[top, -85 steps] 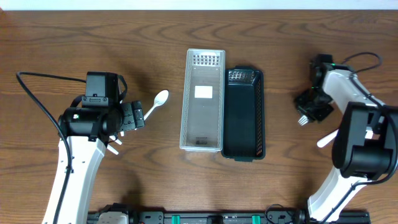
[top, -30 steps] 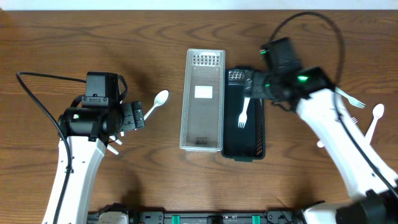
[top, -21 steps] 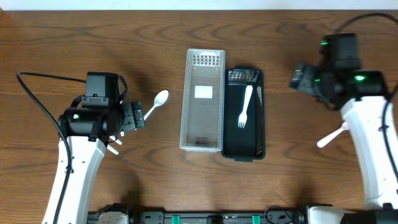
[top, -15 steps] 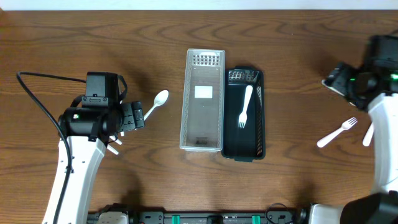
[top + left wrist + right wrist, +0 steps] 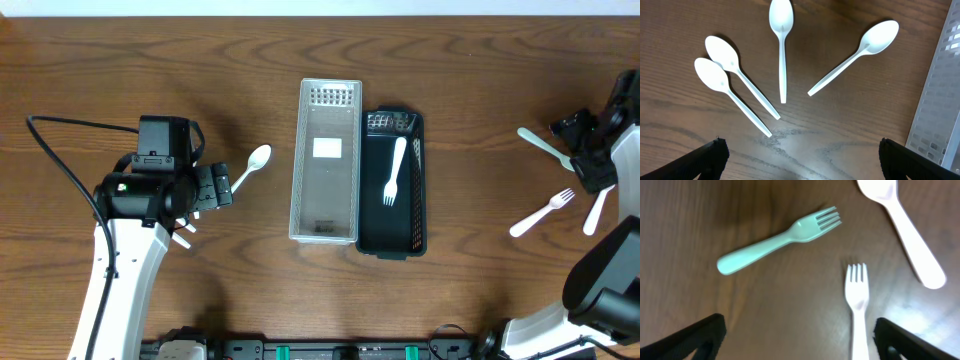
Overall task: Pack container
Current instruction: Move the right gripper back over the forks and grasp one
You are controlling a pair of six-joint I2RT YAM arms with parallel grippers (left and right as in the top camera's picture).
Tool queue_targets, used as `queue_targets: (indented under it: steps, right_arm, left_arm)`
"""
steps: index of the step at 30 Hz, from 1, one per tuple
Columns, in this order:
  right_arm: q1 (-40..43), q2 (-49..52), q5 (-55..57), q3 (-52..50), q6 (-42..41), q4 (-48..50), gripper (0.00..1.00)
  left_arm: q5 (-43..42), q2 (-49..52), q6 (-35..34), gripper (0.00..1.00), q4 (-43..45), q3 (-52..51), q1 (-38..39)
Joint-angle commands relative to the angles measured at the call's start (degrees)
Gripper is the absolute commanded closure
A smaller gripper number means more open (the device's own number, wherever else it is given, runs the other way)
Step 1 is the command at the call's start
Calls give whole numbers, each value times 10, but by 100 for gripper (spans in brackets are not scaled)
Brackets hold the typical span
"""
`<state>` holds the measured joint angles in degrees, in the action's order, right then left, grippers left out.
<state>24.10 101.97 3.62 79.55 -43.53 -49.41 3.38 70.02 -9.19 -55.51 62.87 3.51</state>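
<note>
A clear plastic container (image 5: 327,160) and a black container (image 5: 412,225) stand side by side mid-table. One white fork (image 5: 394,170) lies in the black one. My right gripper (image 5: 577,152) hovers open at the far right, over a pale green fork (image 5: 777,241), a white fork (image 5: 857,305) and a white spoon (image 5: 902,225); nothing is between its fingers (image 5: 687,337). My left gripper (image 5: 215,187) stands open and empty left of the containers, above several white spoons (image 5: 782,50) on the wood. One spoon (image 5: 248,167) shows beside it from above.
The clear container's perforated wall (image 5: 940,100) sits at the right edge of the left wrist view. The right-hand cutlery (image 5: 541,213) lies close to the table's right edge. Bare wood lies between the containers and each arm.
My right arm has let the white fork go into the black container and swung away to the table's right edge, jaws widening. The left arm has not moved.
</note>
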Motion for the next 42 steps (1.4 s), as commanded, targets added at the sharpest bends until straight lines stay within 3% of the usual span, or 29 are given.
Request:
queue_targets:
  steps: [1,7,10,16,21,23,28,37,42]
  right_arm:
    - [0,8,-17,5,-58,27,1]
    - [-1,9,-48,5,-79,63,1]
    - [-2,9,-58,5,-34,66,1]
    - [-8,9,-96,6,348,113,1]
    - [-9,9,-87,6,640,42,1]
    - [-8,9,-52,6,684,12,1]
    - [-7,9,-22,6,699,5,1]
    - [-13,14,-15,7,1011,108,1]
    - [-12,33,-15,7,1096,115,3]
  left_arm:
    - [1,1,-6,2,-2,9,1]
    - [1,1,-6,2,-2,9,1]
    - [1,1,-6,2,-2,9,1]
    - [1,1,-5,2,-2,9,1]
    - [1,1,-6,2,-2,9,1]
    - [1,1,-5,2,-2,9,1]
    - [1,1,-5,2,-2,9,1]
    - [1,1,-5,2,-2,9,1]
    - [1,1,-5,2,-2,9,1]
